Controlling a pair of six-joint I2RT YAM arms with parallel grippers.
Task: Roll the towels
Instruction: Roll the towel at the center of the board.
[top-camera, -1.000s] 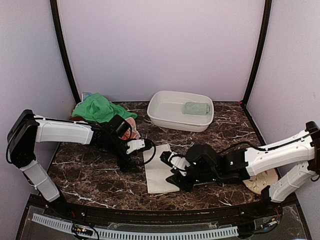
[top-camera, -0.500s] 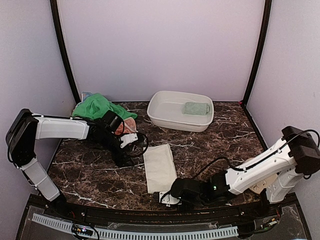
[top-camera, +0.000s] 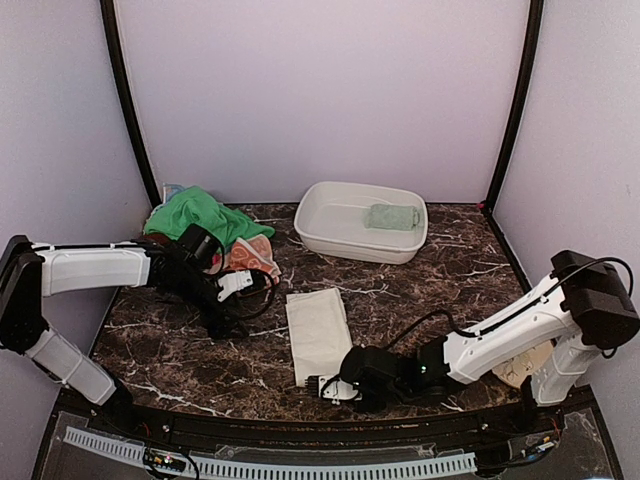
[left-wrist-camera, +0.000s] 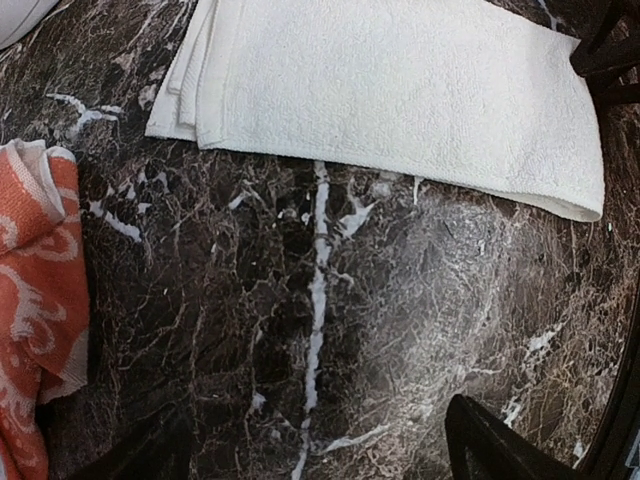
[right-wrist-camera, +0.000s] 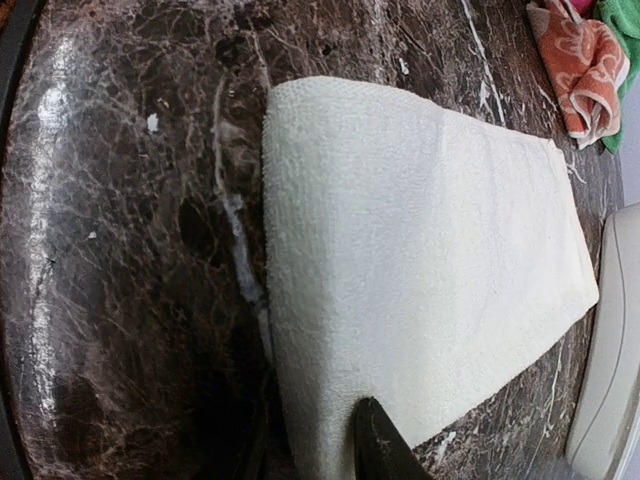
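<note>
From above, the cream-white towel (top-camera: 318, 335) lies flat before the basin (top-camera: 350, 246), the right gripper (top-camera: 328, 388) at its end farthest from the basin. Left wrist: the left gripper (left-wrist-camera: 315, 447) is splayed and empty. Right wrist: I cannot tell its grip; a shallow bite could slip, loosening the roll

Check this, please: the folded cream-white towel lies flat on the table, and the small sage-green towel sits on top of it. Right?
Not quite. The top external view shows the small sage-green towel inside the white basin, not on the cream-white towel, which does lie folded flat on the table.
</note>
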